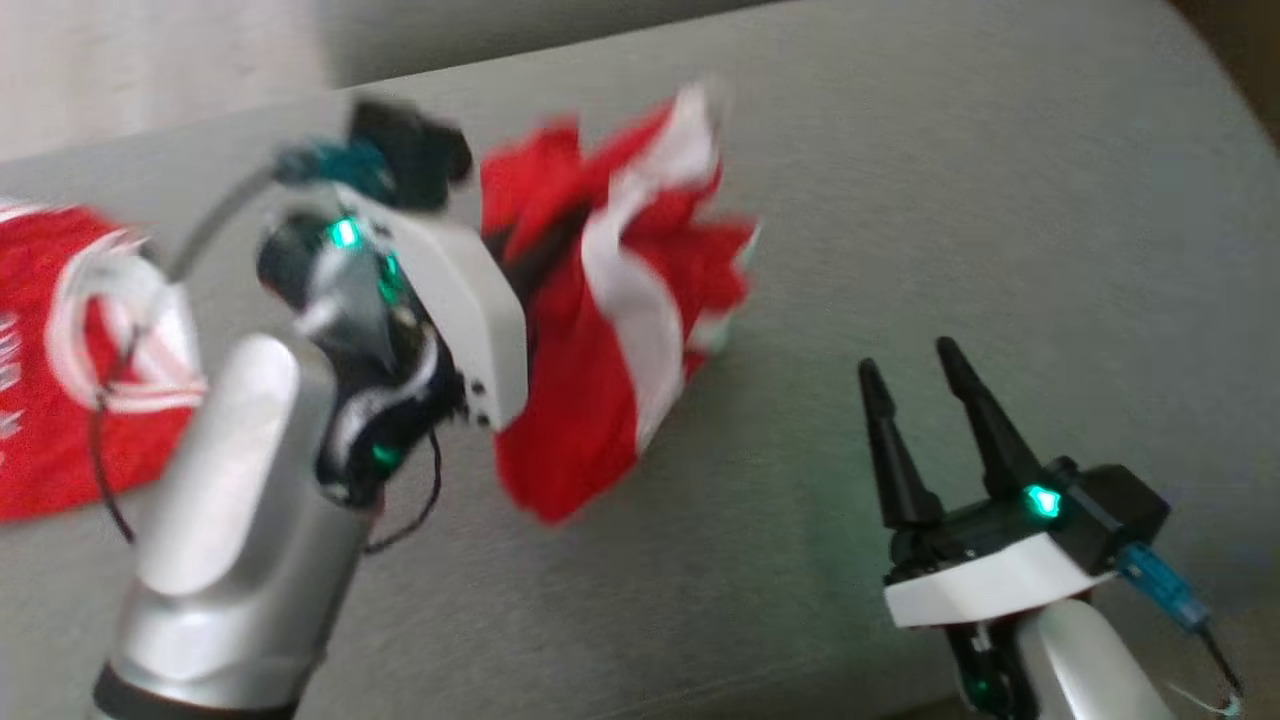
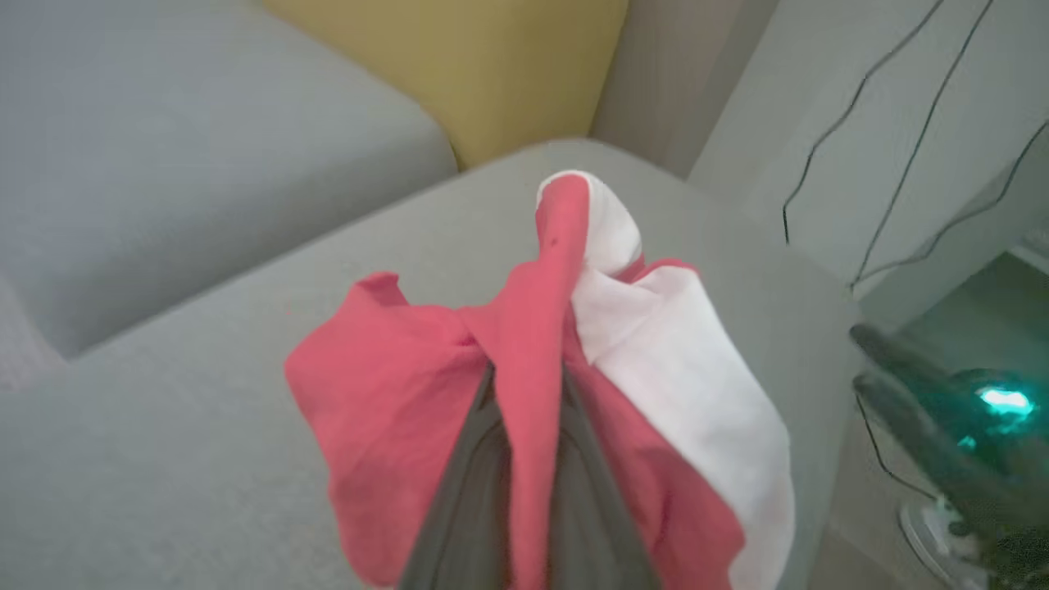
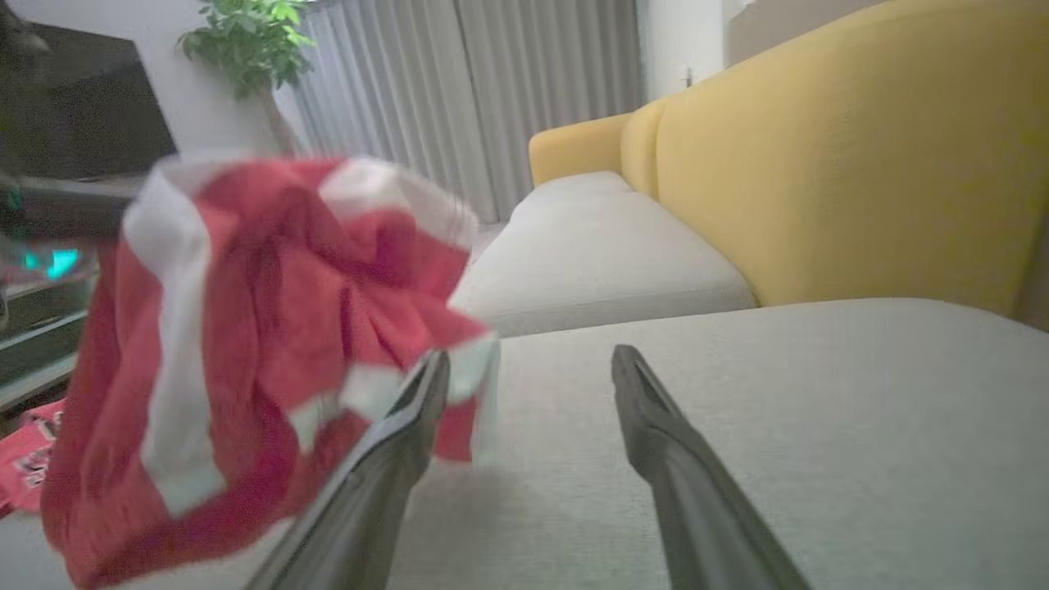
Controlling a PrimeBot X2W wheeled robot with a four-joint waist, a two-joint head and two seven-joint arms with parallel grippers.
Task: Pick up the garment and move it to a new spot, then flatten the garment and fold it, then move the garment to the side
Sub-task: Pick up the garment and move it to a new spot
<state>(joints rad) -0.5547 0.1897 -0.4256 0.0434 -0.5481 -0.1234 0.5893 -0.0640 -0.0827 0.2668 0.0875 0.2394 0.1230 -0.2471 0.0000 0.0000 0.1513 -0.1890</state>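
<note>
Red-and-white garment [image 1: 610, 300] hangs bunched centre frame, left pincer [image 2: 529, 377] clamped on one fold; thin grip may slip mid-carry. Right pincer [image 1: 906, 357] gapes empty, lower right.

Nothing legible; print [image 1: 8, 345] on the red cloth [image 1: 40, 450] is blurred.

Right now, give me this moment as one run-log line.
phase: pickup | left gripper: shut on garment, bunched, hanging over grey cushion | right gripper: open, empty | other red cloth: far left
</note>
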